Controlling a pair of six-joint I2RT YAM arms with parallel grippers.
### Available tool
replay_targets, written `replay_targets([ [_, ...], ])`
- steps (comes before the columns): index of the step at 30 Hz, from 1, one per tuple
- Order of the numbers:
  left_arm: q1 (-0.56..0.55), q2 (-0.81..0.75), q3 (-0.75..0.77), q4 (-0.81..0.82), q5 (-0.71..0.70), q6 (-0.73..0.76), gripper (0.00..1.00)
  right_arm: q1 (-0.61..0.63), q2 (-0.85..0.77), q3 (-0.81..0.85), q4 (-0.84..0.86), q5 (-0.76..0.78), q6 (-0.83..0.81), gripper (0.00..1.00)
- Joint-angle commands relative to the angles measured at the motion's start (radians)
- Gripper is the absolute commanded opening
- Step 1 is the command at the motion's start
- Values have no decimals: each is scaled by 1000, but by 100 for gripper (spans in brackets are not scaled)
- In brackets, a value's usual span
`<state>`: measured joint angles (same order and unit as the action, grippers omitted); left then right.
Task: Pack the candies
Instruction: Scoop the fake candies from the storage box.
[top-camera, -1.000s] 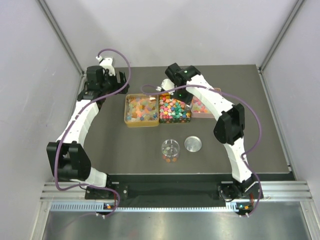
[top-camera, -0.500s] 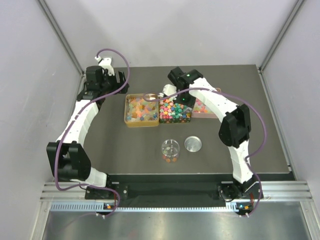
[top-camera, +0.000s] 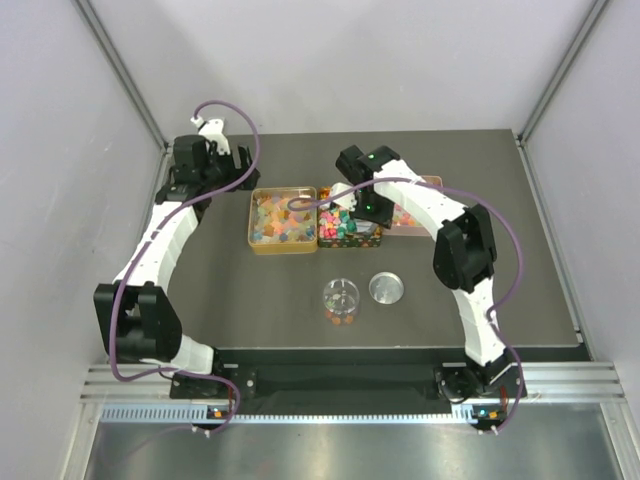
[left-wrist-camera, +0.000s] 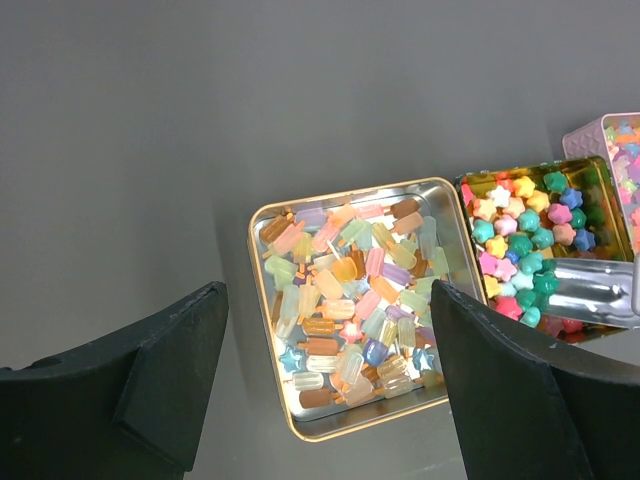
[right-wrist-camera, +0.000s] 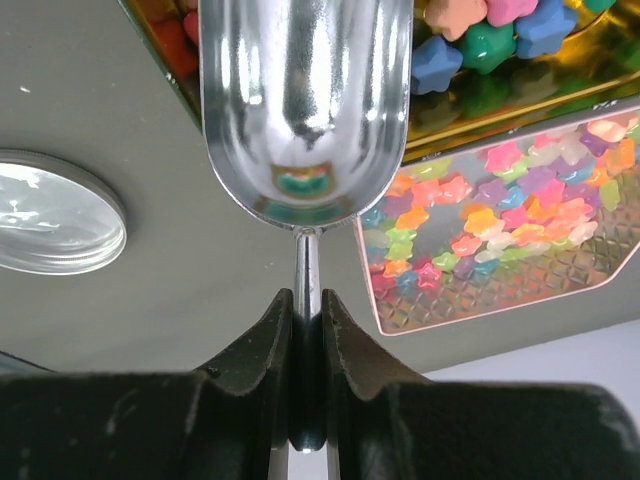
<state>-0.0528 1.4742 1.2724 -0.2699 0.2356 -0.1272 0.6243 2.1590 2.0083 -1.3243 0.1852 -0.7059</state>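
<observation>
The right arm has swung its wrist in over the middle tin (top-camera: 348, 240). Nearest on the tabletop (top-camera: 250, 300) stand a glass jar (top-camera: 340, 298), a few candies (top-camera: 340, 318) inside, and a round lid (top-camera: 387, 288) beside it. Beyond, the right hand (right-wrist-camera: 308, 300) clamps the handle of a metal scoop (right-wrist-camera: 305, 100) above the star candies (left-wrist-camera: 530, 240). The left hand (left-wrist-camera: 330, 375) hangs wide open above the popsicle-candy tin (left-wrist-camera: 262, 300).
</observation>
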Motion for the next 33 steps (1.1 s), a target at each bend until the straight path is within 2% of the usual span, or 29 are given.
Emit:
replay_targets([
  [1, 7, -57, -10, 47, 21, -9, 87, -1, 45, 76, -148, -12, -12, 0],
  [7, 13, -63, -15, 46, 22, -11, 87, -1, 116, 158, -148, -30, -7, 0],
  [19, 28, -60, -8, 32, 21, -9, 87, -17, 206, 196, -141, -102, -7, 0],
  [33, 28, -18, 47, 8, 21, -5, 87, -72, 191, 103, -50, -302, -29, 0],
])
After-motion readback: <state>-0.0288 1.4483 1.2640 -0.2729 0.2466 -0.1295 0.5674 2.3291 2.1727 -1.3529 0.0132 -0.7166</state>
